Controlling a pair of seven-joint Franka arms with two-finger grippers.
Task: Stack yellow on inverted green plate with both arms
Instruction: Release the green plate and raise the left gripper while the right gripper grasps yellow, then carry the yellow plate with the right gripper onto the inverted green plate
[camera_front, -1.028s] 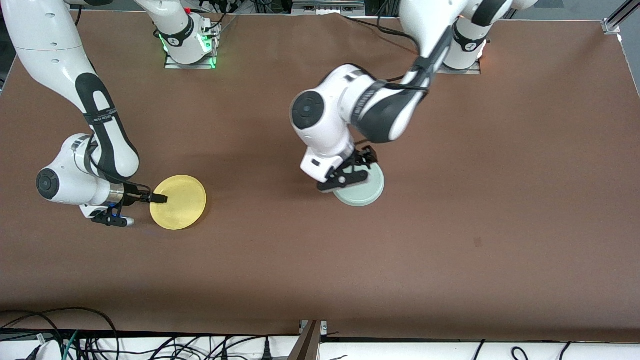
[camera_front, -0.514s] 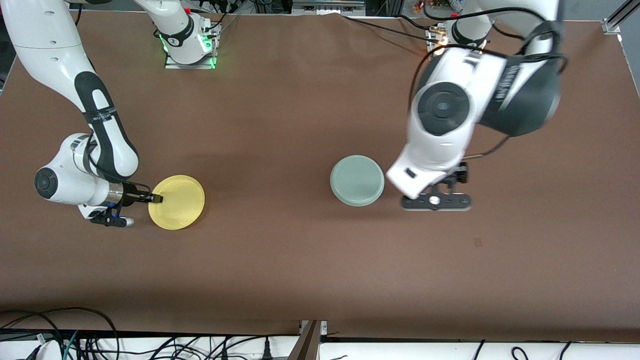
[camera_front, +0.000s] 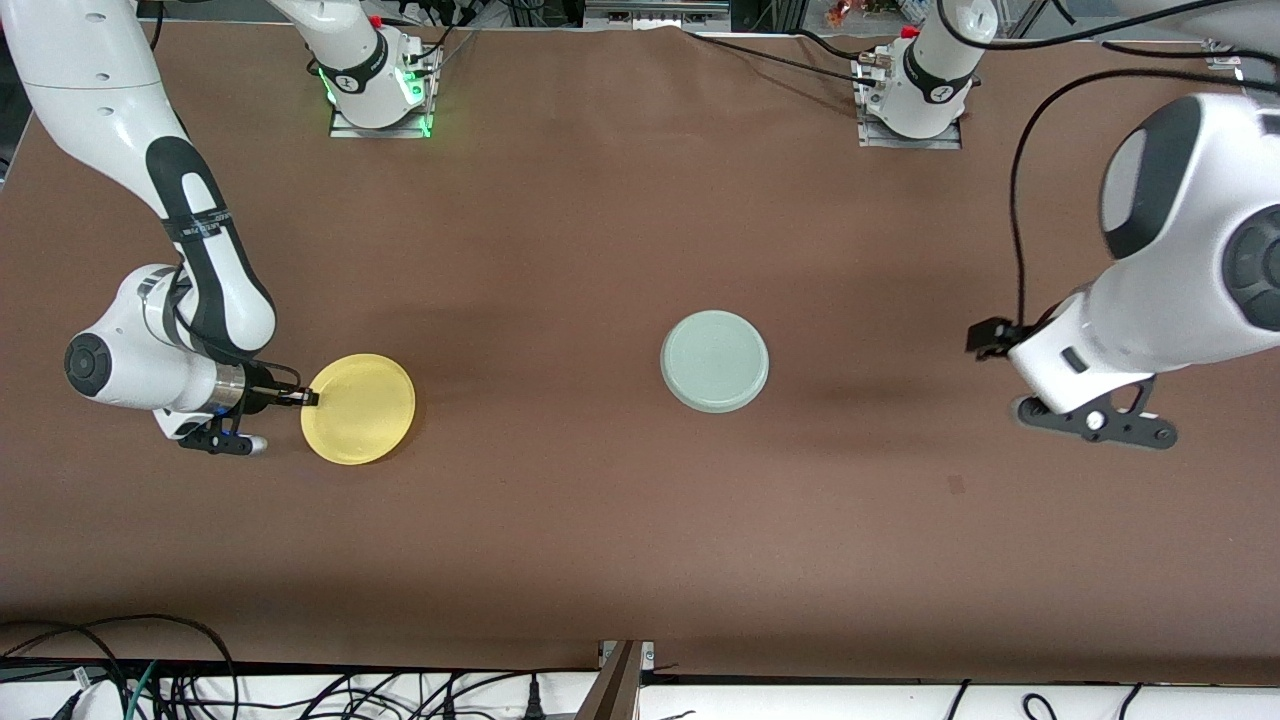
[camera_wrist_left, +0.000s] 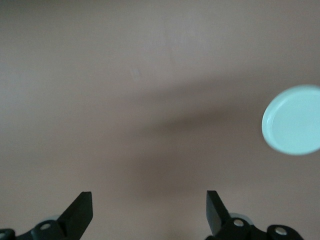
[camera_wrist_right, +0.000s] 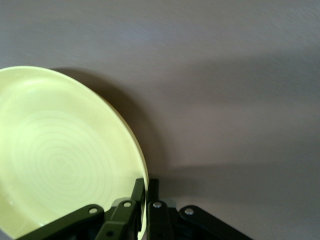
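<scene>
The yellow plate (camera_front: 360, 408) is at the right arm's end of the table, face up. My right gripper (camera_front: 308, 398) is shut on its rim at the edge toward that end. In the right wrist view the plate (camera_wrist_right: 60, 155) stands tilted between my gripper's (camera_wrist_right: 146, 187) fingers and casts a shadow on the table. The pale green plate (camera_front: 714, 360) lies flat near the table's middle, with nothing touching it. My left gripper (camera_front: 990, 338) hangs over bare table toward the left arm's end. In the left wrist view it (camera_wrist_left: 150, 196) is wide open and empty, with the green plate (camera_wrist_left: 292, 120) off to one side.
The brown table (camera_front: 600, 520) is bare between the two plates. The arm bases (camera_front: 380, 85) stand along the edge farthest from the front camera. Cables (camera_front: 150, 680) lie past the edge nearest that camera.
My left arm has swung off the green plate to the left arm's end of the table, leaving the plate lying alone. The yellow plate has shifted only slightly in my right gripper.
</scene>
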